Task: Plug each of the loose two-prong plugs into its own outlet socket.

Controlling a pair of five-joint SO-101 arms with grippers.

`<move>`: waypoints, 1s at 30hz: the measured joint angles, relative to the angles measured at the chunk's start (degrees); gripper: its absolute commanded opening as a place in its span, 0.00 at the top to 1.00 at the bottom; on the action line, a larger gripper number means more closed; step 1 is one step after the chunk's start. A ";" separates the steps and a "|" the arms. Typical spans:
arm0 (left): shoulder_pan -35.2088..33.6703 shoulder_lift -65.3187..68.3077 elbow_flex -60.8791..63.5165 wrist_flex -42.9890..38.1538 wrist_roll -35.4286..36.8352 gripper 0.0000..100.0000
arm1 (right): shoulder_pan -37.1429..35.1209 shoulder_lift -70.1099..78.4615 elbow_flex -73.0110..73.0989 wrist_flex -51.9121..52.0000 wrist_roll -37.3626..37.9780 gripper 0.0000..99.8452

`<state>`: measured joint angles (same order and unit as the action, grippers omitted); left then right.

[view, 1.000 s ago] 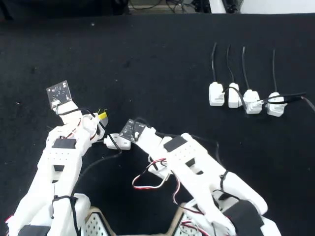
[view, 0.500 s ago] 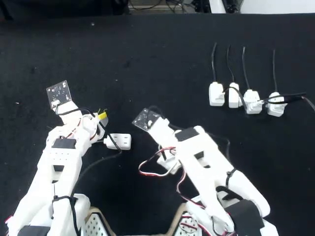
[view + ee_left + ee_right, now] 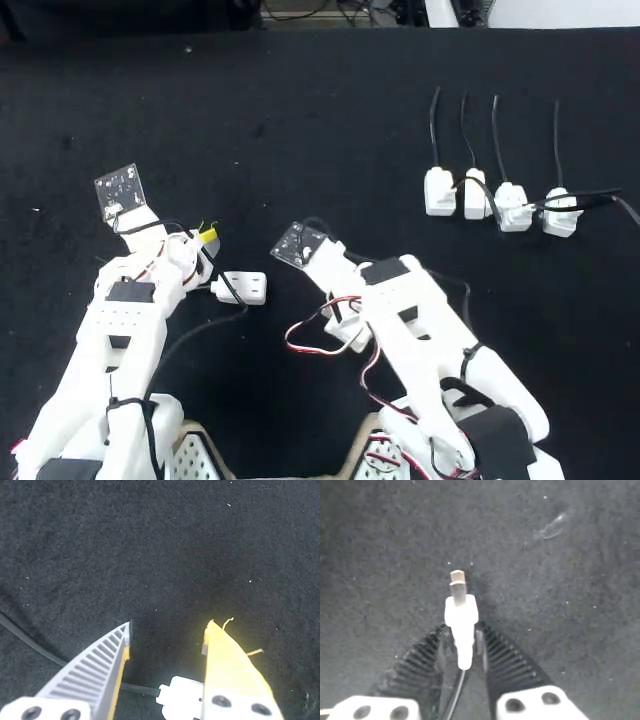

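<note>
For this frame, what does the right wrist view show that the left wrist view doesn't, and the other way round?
Right wrist view: the right pincer shut on a white two-prong plug, prongs pointing away from the camera. Left wrist view: the left pincer open, a white connector block beside its yellow finger, and a black cable crossing the cloth. Shared: the black table cloth under both.

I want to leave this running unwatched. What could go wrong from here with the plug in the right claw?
The left claw is open, so the socket looks unheld; a push from the plug may slide it away. The right claw pinches the plug by its narrow body, so it might twist on contact.
</note>
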<state>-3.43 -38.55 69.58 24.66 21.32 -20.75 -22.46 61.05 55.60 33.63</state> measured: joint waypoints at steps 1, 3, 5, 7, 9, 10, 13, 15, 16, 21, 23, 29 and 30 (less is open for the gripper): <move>0.00 0.00 0.00 0.00 0.00 0.77 | 0.00 0.00 0.00 0.00 -0.09 0.99; 0.00 0.00 0.00 0.00 0.00 0.77 | 0.00 0.00 0.00 0.00 -0.09 0.99; 0.00 0.00 0.00 0.00 0.00 0.77 | 0.00 -0.79 -0.70 1.32 -0.09 0.99; 0.00 0.00 0.00 0.00 0.00 0.77 | -0.18 -3.25 -2.11 2.46 -1.32 0.99; 0.00 0.00 0.00 0.00 0.00 0.77 | -1.85 -6.24 -2.73 2.37 -4.22 0.99; 0.00 0.00 0.00 0.00 0.00 0.77 | -3.25 -7.91 -2.73 2.20 -5.19 0.99; 0.00 0.00 0.00 0.09 0.00 0.77 | -5.54 -11.87 -2.73 -1.67 -7.38 0.99; 0.00 -0.35 0.00 1.41 0.00 0.77 | -6.24 -13.27 -2.64 -5.63 -9.58 0.99; 0.00 -0.97 0.00 2.73 0.00 0.77 | -6.86 -13.36 -2.46 -7.65 -11.16 0.99; 0.00 -6.33 0.00 7.65 0.00 0.77 | -12.22 -9.58 -1.76 -16.70 -15.91 0.99; -0.09 -9.49 0.53 7.74 0.00 0.77 | -14.59 -6.07 -1.76 -19.87 -16.35 0.99; -0.09 -20.13 5.63 7.91 -1.41 0.77 | -17.49 -1.32 -1.67 -25.32 -22.86 0.99; -0.09 -21.71 6.42 7.91 -2.29 0.77 | -17.49 -1.32 -1.67 -25.49 -23.56 0.99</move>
<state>-3.52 -60.26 76.00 32.57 19.03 -38.24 -23.78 59.38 30.11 10.07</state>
